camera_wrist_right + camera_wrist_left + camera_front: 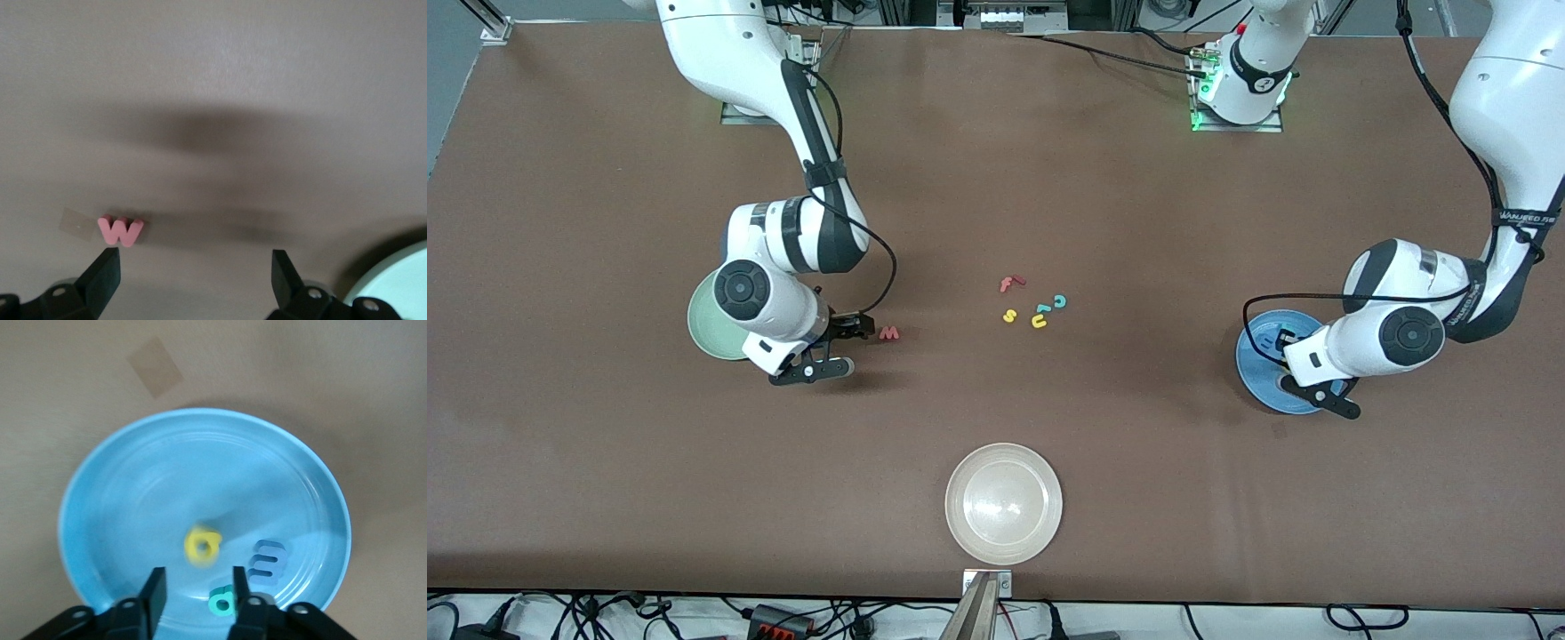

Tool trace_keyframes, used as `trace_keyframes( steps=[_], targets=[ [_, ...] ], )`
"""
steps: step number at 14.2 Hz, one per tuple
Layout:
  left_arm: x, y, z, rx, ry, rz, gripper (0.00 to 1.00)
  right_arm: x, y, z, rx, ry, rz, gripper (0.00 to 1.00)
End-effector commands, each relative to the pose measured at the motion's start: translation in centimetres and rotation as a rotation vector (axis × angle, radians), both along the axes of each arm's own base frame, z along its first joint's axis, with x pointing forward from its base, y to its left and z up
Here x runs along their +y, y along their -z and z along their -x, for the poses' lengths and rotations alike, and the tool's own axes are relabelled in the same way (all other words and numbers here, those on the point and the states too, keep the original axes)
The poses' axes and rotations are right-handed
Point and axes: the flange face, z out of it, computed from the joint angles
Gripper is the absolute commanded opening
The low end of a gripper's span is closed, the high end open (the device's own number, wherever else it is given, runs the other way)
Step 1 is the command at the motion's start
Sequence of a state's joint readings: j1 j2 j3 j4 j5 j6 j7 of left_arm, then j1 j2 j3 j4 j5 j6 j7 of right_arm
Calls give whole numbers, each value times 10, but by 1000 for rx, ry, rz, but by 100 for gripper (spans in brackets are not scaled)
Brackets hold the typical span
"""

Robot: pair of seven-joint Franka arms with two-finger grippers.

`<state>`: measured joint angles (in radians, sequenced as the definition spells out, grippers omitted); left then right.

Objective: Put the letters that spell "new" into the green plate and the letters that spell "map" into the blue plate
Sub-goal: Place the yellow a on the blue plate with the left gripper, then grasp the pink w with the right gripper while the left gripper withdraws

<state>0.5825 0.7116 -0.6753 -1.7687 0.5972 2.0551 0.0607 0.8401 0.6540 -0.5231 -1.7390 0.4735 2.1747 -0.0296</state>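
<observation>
The blue plate (pixel 133 493) holds a yellow p (pixel 203 545), a blue m (pixel 268 561) and a teal a (pixel 222 603). My left gripper (pixel 197 590) hangs open just over this plate (pixel 1263 333) with nothing between its fingers; the p lies a little past the fingertips. The pinkish-red w (pixel 121 231) lies on the table (pixel 888 333), just outside one fingertip of my open right gripper (pixel 195 270). That gripper (pixel 845 347) is low over the table beside the green plate (pixel 704 324), whose inside is mostly hidden under the right arm.
A loose cluster lies mid-table: a red f (pixel 1011 284), a yellow s (pixel 1009 316), a teal c (pixel 1059 301) and a yellow u (pixel 1039 321). A white plate (pixel 1003 503) stands nearer the front camera. The green plate's rim (pixel 393 280) shows by the right gripper.
</observation>
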Motion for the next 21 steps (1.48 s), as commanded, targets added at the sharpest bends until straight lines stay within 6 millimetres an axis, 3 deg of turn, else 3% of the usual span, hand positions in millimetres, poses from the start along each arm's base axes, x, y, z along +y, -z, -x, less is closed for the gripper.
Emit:
trace_keyframes(
  steps=[1,4,7,10,12,15,16,17,18,19,20,21],
  targets=[
    [-7,-26,-6,-6,39,-35,100,-1,-1,2,10,-4,-5,100],
    [-32,-75,-9,-20,52,-58,100,-4,16,9,25,-295,-29,100],
    [-39,-147,-25,-7,20,-77,100,34,26,40,31,-536,-38,100],
    [-35,-215,-34,-13,-162,-64,100,59,22,56,-33,-676,-42,100],
    [-39,-267,-31,-25,-177,-55,100,54,20,54,-62,-808,-52,100],
    [-31,-332,-23,-45,-209,-31,100,28,15,32,-122,-1071,-59,100],
    [-37,-360,-13,-86,-219,-39,100,24,16,30,-129,-1143,-63,100],
    [-40,-372,-6,-91,-243,-32,100,22,15,28,-133,-1195,-66,100],
    [-34,-375,-3,-77,-286,-19,100,24,15,29,-133,-1231,-67,100],
    [-22,-393,7,-90,-347,-9,100,29,16,31,-134,-1265,-67,100],
    [-31,-397,15,-81,-369,2,100,33,20,31,-144,-1296,-58,100],
    [-25,-409,26,-97,-418,32,100,35,21,30,-161,-1319,-47,100]
  ],
)
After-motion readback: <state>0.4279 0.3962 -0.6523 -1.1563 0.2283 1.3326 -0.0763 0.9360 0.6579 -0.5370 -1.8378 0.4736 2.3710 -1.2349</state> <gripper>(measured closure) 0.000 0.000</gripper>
